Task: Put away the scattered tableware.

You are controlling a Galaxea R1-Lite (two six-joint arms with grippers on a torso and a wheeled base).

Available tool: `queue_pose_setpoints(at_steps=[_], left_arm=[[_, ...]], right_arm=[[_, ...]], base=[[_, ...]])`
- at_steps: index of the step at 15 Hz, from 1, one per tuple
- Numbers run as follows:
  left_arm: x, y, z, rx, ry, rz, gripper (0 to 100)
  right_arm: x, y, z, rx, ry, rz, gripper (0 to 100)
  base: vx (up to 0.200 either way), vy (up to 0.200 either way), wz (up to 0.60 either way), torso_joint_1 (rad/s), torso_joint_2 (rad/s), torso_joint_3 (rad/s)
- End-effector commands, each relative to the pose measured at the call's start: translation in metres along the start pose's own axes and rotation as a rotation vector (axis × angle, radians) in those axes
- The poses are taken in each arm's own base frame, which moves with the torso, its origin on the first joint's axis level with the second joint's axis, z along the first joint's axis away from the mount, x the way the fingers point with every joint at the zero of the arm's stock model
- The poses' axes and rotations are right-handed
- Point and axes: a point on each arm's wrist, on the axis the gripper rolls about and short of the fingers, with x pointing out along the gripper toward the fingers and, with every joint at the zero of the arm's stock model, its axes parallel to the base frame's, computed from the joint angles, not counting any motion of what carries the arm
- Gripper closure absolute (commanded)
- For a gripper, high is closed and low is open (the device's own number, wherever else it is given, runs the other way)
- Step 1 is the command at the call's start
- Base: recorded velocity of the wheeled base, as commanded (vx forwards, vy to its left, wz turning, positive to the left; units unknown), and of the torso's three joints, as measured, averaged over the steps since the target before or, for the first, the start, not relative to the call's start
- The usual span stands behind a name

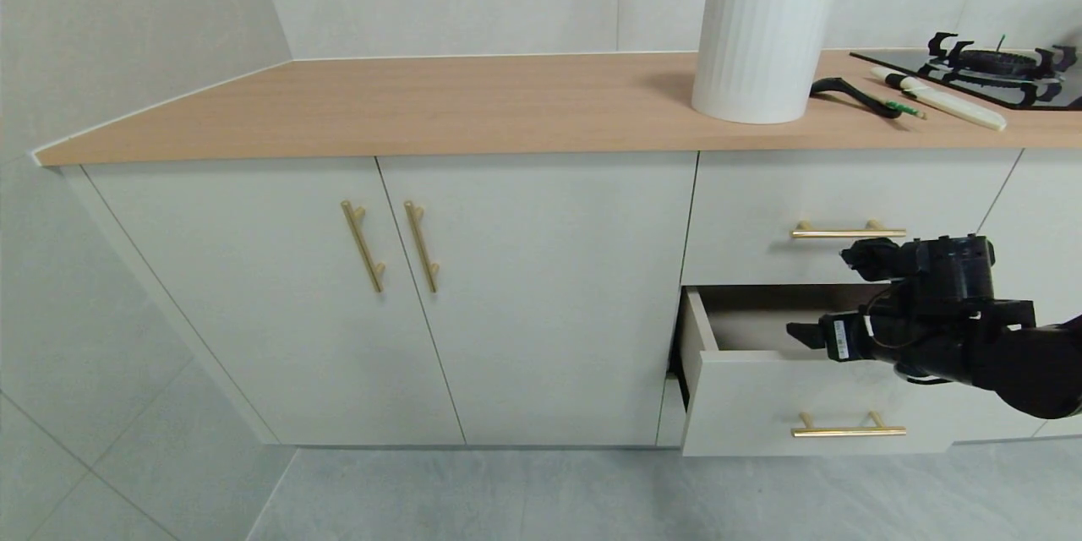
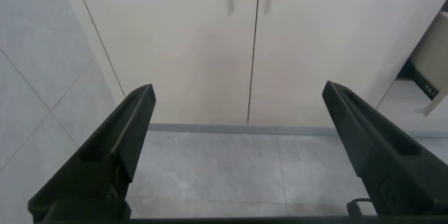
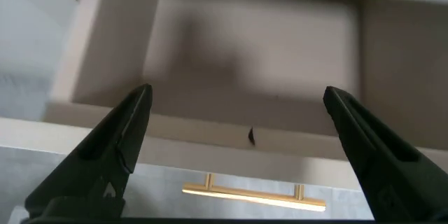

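1. Left gripper (image 2: 238, 94), jaws wide apart and holding nothing, hangs low, facing the double doors (image 2: 252, 42) and the floor (image 2: 231, 168).
2. On the counter (image 1: 423, 101), a ribbed white canister (image 1: 765, 25) stands just left of the tableware: a black-handled utensil (image 1: 854, 95) and a pale knife (image 1: 938, 99), which lies along the hob's (image 1: 997, 63) edge.
3. Below them, the lower drawer (image 1: 761, 397) stands pulled out.
4. Right gripper (image 1: 818, 292), spread and empty, hovers over the drawer's front edge, its arm extending in from the right. Its small label is too small to read.
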Motion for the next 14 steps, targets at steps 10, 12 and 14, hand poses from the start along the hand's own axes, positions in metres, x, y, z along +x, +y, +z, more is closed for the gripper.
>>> queue_pose_setpoints(at_steps=[10, 12, 14], left_arm=[[0.000, 0.000, 0.000, 0.000, 0.002, 0.000, 0], [0.000, 0.000, 0.000, 0.000, 0.002, 0.000, 0], [0.000, 0.000, 0.000, 0.000, 0.002, 0.000, 0]], right_arm=[[-0.001, -0.002, -0.010, -0.010, 0.147, -0.002, 0], [-0.004, -0.002, -0.011, -0.015, 0.173, 0.001, 0], [-0.006, -0.001, -0.012, -0.019, 0.201, 0.004, 0]], base=[[0.000, 0.000, 0.00, 0.000, 0.00, 0.000], [0.000, 0.000, 0.00, 0.000, 0.00, 0.000], [0.000, 0.000, 0.00, 0.000, 0.00, 0.000]])
